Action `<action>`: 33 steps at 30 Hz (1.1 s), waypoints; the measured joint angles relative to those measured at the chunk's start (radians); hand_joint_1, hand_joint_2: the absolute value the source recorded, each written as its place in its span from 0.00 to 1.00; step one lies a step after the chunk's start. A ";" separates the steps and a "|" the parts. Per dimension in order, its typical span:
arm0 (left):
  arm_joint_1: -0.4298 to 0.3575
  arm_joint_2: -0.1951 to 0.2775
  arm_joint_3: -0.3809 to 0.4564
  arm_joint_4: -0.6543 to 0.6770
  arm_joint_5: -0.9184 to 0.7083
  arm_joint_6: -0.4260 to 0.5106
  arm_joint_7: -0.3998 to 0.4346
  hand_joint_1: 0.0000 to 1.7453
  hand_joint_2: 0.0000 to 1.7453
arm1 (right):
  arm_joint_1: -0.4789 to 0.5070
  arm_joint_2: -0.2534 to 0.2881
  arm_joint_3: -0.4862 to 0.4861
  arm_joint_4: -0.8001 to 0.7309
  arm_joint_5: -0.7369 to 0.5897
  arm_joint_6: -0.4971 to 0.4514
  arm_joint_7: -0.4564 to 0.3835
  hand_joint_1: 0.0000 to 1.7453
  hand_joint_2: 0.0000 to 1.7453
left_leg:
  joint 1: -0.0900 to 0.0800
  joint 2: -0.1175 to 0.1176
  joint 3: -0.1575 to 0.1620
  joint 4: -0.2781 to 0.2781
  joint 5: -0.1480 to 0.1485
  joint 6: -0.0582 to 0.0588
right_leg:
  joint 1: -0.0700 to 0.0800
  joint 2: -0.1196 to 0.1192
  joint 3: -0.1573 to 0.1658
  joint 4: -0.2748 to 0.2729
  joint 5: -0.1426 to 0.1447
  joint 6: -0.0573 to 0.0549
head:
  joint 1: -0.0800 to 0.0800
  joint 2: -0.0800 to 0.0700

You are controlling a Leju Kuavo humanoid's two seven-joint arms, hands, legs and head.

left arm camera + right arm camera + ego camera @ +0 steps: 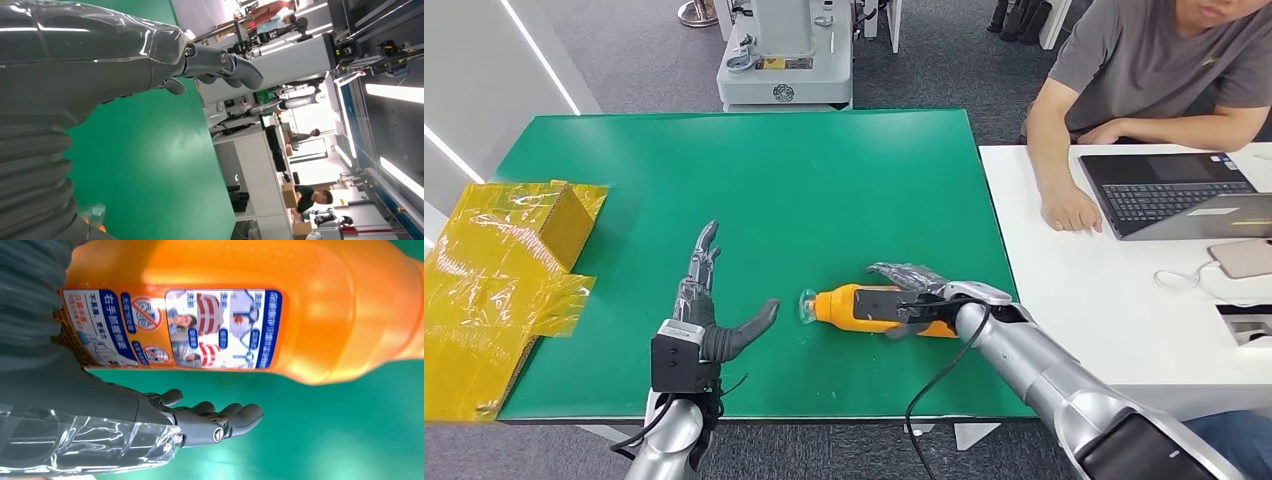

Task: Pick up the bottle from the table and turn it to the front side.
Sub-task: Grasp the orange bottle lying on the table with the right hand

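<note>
The orange bottle (871, 308) is seen lying on its side on the near part of the green bench (824, 190), its clear cap pointing left, with the right hand (921, 290) laid over its body. In the head view the fingers (894, 271) are stretched out beyond the far side of the bottle; in the right wrist view the printed label (172, 327) is turned toward the camera, and the dark fingers (220, 417) are seen extended beside the bottle, with a strip of green between them. Whether the bottle is actually gripped cannot be told.

The left hand (711, 305) is held open and empty to the left of the cap, fingers stretched toward the far side and thumb pointed at the bottle, apart from it.

Crumpled yellow packaging (499, 290) is spread over the bench's left edge. To the right, a white bench (1084, 300) carries an open laptop (1179, 192), beside which a seated person's hand (1071, 210) is rested.
</note>
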 joint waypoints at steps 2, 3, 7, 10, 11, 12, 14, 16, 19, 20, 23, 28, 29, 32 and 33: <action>0.000 0.000 0.003 0.000 0.000 0.002 0.000 0.00 1.00 | -0.010 -0.009 0.004 0.004 0.003 0.012 0.003 0.00 1.00 | 0.000 0.000 0.000 0.000 0.000 0.000 | 0.000 0.000 0.000 0.000 0.000 0.000 | 0.000 0.000; 0.000 0.000 0.004 0.000 0.000 0.002 0.000 0.00 1.00 | -0.014 -0.013 0.007 0.006 0.004 0.015 0.004 0.00 1.00 | 0.000 0.000 0.000 0.000 0.000 0.000 | 0.000 0.000 0.000 0.000 0.000 0.000 | 0.000 0.000; 0.000 0.000 0.008 0.001 0.001 0.006 0.001 0.00 1.00 | -0.028 -0.029 0.015 0.013 0.006 0.023 0.013 0.00 1.00 | 0.000 0.000 0.000 0.000 0.000 0.000 | 0.000 0.000 0.000 0.000 0.000 0.000 | 0.000 0.000; 0.000 0.001 0.008 0.001 0.004 0.007 0.002 0.00 1.00 | -0.035 -0.040 0.021 0.014 0.010 0.024 0.021 0.00 1.00 | 0.000 0.000 0.000 0.000 0.000 0.000 | 0.000 0.000 0.000 0.000 0.000 0.000 | 0.000 0.000; 0.000 0.001 0.009 0.001 0.004 0.008 0.003 0.00 1.00 | -0.037 -0.044 0.023 0.014 0.012 0.025 0.024 0.00 1.00 | 0.000 0.000 0.000 0.000 0.000 0.000 | 0.000 0.000 0.000 0.000 0.000 0.000 | 0.000 0.000; 0.000 0.001 0.009 0.001 0.004 0.008 0.003 0.00 1.00 | -0.040 -0.048 0.025 0.014 0.013 0.025 0.026 0.00 1.00 | 0.000 0.000 0.000 0.000 0.000 0.000 | 0.000 0.000 0.000 0.000 0.000 0.000 | 0.000 0.000; 0.001 0.001 0.009 0.001 0.005 0.008 0.004 0.00 1.00 | -0.045 -0.057 0.029 0.011 0.014 0.024 0.028 0.00 1.00 | 0.000 0.000 0.000 0.000 0.000 0.000 | 0.000 0.000 0.000 0.000 0.000 0.000 | 0.000 0.000; 0.003 0.001 0.009 0.001 0.005 0.008 0.004 0.00 1.00 | -0.047 -0.065 0.032 0.004 0.013 0.019 0.032 0.00 1.00 | 0.000 0.000 0.000 0.000 0.000 0.000 | 0.000 0.000 0.000 0.000 0.000 0.000 | 0.000 0.000; 0.008 0.002 0.009 0.001 0.006 0.009 0.004 0.00 1.00 | -0.046 -0.075 0.033 -0.014 0.005 -0.001 0.039 0.00 1.00 | 0.000 0.000 0.000 0.000 0.000 0.000 | 0.000 0.000 0.000 0.000 0.000 0.000 | 0.000 0.000; 0.011 0.002 0.010 0.001 0.006 0.010 0.004 0.00 1.00 | -0.046 -0.077 0.033 -0.020 0.003 -0.010 0.041 0.00 1.00 | 0.000 0.000 0.000 0.000 0.000 0.000 | 0.000 0.000 0.000 0.000 0.000 0.000 | 0.000 0.000; 0.017 0.003 0.010 0.001 0.008 0.017 0.004 0.00 1.00 | -0.045 -0.080 0.033 -0.038 0.001 -0.034 0.046 0.00 1.00 | 0.000 0.000 0.000 0.000 0.000 0.000 | 0.000 0.000 0.000 0.000 0.000 0.000 | 0.000 0.000; 0.019 0.007 0.011 0.001 0.012 0.019 0.002 0.00 1.00 | -0.042 -0.082 0.032 -0.060 0.008 -0.055 0.052 0.00 1.00 | 0.000 0.000 0.000 0.000 0.000 0.000 | 0.000 0.000 0.000 0.000 0.000 0.000 | 0.000 0.000; 0.019 0.007 0.012 0.001 0.013 0.019 0.001 0.00 1.00 | -0.042 -0.082 0.032 -0.061 0.011 -0.057 0.055 0.00 1.00 | 0.000 0.000 0.000 0.000 0.000 0.000 | 0.000 0.000 0.000 0.000 0.000 0.000 | 0.000 0.000; 0.019 0.007 0.012 0.001 0.016 0.018 0.001 0.00 1.00 | -0.042 -0.082 0.032 -0.062 0.019 -0.056 0.058 0.00 1.00 | 0.000 0.000 0.000 0.000 0.000 0.000 | 0.000 0.000 0.000 0.000 0.000 0.000 | 0.000 0.000; 0.019 0.007 0.012 0.001 0.017 0.018 0.001 0.00 1.00 | -0.042 -0.082 0.033 -0.062 0.021 -0.053 0.058 0.00 1.00 | 0.000 0.000 0.000 0.000 0.000 0.000 | 0.000 0.000 0.000 0.000 0.000 0.000 | 0.000 0.000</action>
